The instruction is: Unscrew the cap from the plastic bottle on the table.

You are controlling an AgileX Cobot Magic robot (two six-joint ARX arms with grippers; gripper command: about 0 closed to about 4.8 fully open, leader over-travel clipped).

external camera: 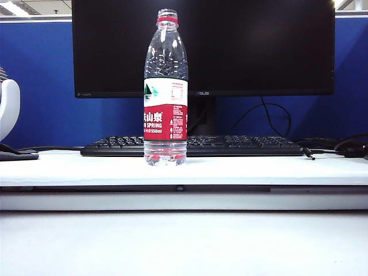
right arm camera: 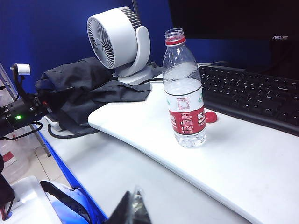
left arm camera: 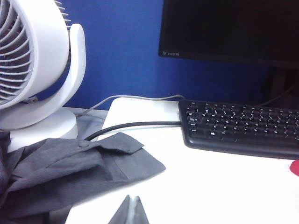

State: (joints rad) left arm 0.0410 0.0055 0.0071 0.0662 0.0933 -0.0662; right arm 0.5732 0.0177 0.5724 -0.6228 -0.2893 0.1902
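The plastic bottle (external camera: 165,86) stands upright on the raised ledge of the white table (external camera: 259,169), in front of the keyboard. Its neck is open, with only the thin red ring around it. In the right wrist view the bottle (right arm camera: 184,91) has the red cap (right arm camera: 210,116) lying on the ledge just behind its base. A red edge, probably the same cap (left arm camera: 295,167), shows in the left wrist view. My left gripper (left arm camera: 132,199) is shut and empty over the ledge, near the grey cloth. My right gripper (right arm camera: 135,193) is shut and empty, well short of the bottle. Neither gripper shows in the exterior view.
A black keyboard (external camera: 195,145) and a dark monitor (external camera: 259,46) sit behind the bottle. A white fan (right arm camera: 117,39) and a crumpled grey cloth (right arm camera: 79,88) lie at the ledge's left end, with cables (left arm camera: 135,125) running past them. A blue partition backs the desk.
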